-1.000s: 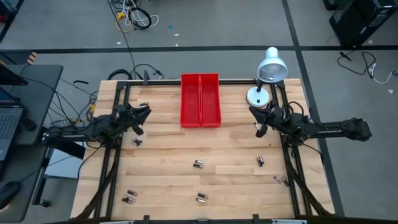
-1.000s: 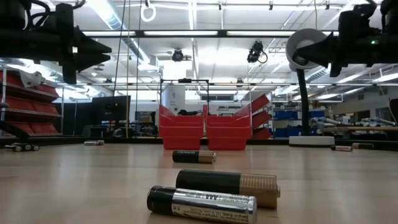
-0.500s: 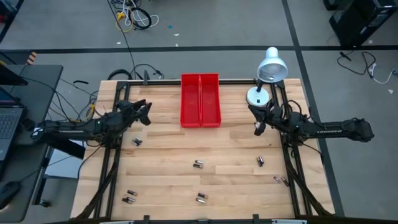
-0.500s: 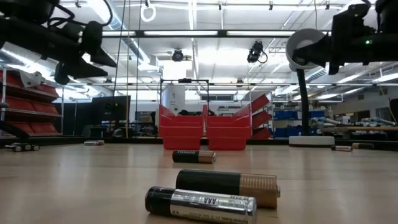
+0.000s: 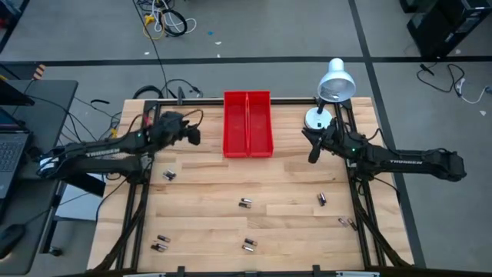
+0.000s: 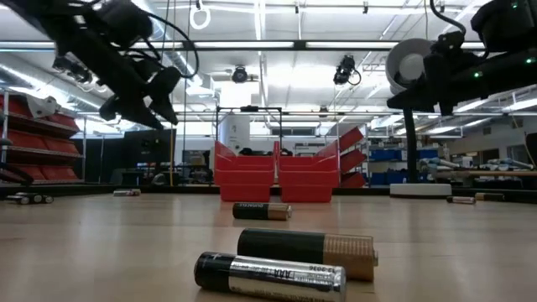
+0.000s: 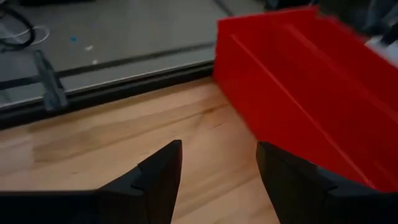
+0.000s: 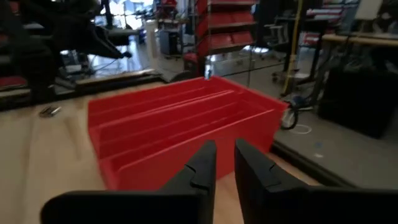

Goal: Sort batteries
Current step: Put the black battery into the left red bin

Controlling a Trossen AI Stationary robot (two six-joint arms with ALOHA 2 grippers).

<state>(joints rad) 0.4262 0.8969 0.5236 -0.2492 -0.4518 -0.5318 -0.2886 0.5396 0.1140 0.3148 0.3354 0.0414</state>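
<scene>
Several small silvery-grey batteries lie on their sides on the wooden table: some (image 5: 169, 175) on the left, a pair in the middle, others (image 5: 322, 199) (image 5: 248, 245) (image 5: 160, 243) nearer and on the right. Two (image 6: 273, 277) (image 6: 306, 252) fill the low view's foreground. The red bin (image 5: 247, 123), with two long compartments, stands at the far edge. My left gripper (image 5: 192, 135) (image 7: 217, 168) hovers open just left of the bin (image 7: 311, 93), holding nothing. My right gripper (image 5: 311, 151) (image 8: 225, 155) hovers right of the bin (image 8: 180, 124), its fingertips a narrow gap apart with nothing between.
A white desk lamp (image 5: 335, 81) with its round base (image 5: 317, 120) stands at the far right corner, close behind my right gripper. Black frame rails run along the table's left and right sides. Bare wood lies between the bin and the middle batteries.
My left gripper has swung toward the far edge and to the right, ending close beside the red bin's left wall, and has tipped downward. My right gripper has moved a little left, toward the bin. The batteries have stayed where they lay.
</scene>
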